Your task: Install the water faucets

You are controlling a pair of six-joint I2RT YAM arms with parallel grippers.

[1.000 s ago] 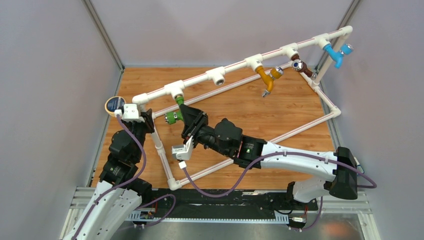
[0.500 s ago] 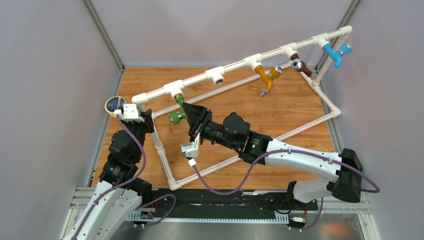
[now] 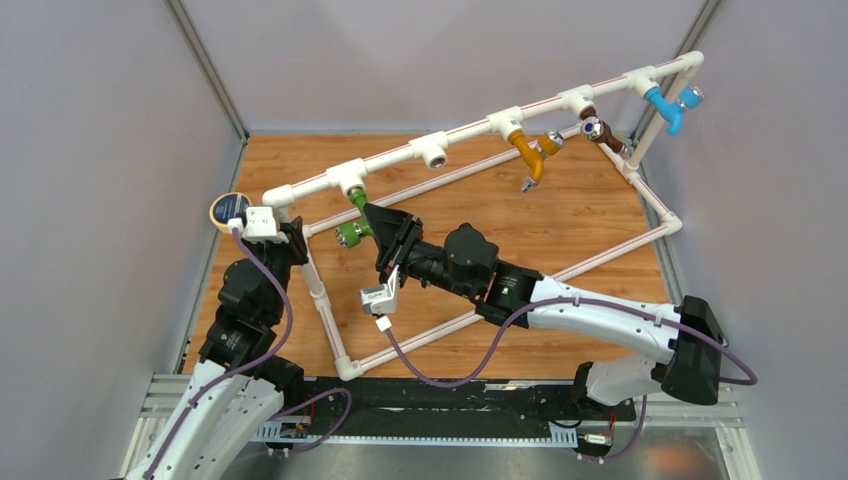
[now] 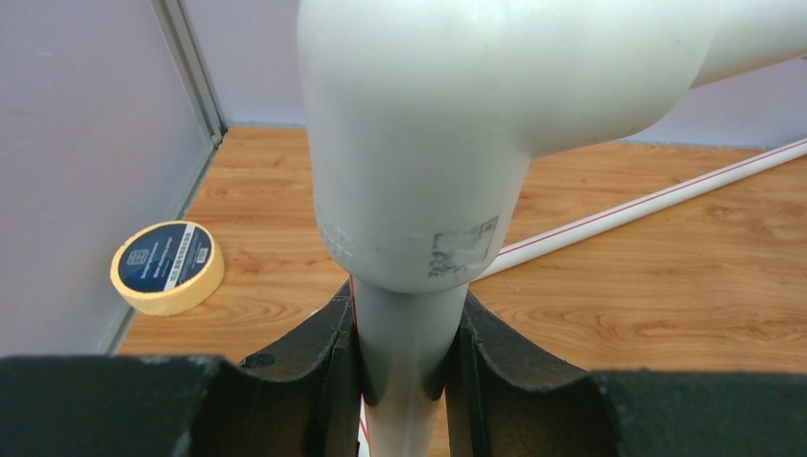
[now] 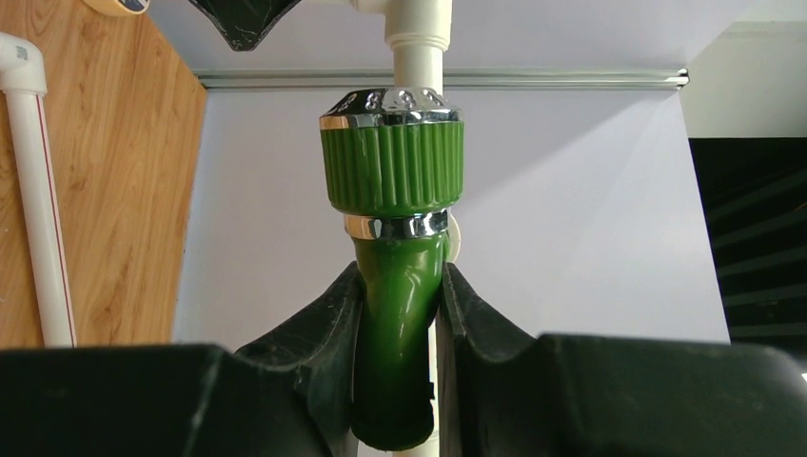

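Note:
The green faucet (image 3: 352, 226) hangs from the leftmost white T fitting (image 3: 349, 180) of the raised pipe frame. My right gripper (image 3: 372, 221) is shut on its green body (image 5: 398, 314), with the ribbed knob (image 5: 394, 162) above the jaws. My left gripper (image 3: 291, 235) is shut on the frame's white upright pipe (image 4: 404, 381), just under the corner elbow (image 4: 476, 114). The orange faucet (image 3: 530, 154), brown faucet (image 3: 603, 133) and blue faucet (image 3: 668, 107) hang from fittings further right on the top pipe.
One T fitting (image 3: 434, 152) between the green and orange faucets has an open socket. A roll of tape (image 3: 229, 209) lies on the wooden floor at the left wall, also in the left wrist view (image 4: 167, 267). Grey walls enclose the table.
My right arm rotated and shifted right about the green faucet between one second and half a second ago; the faucet's knob turned with it. Since then nothing has moved. The left arm stayed still.

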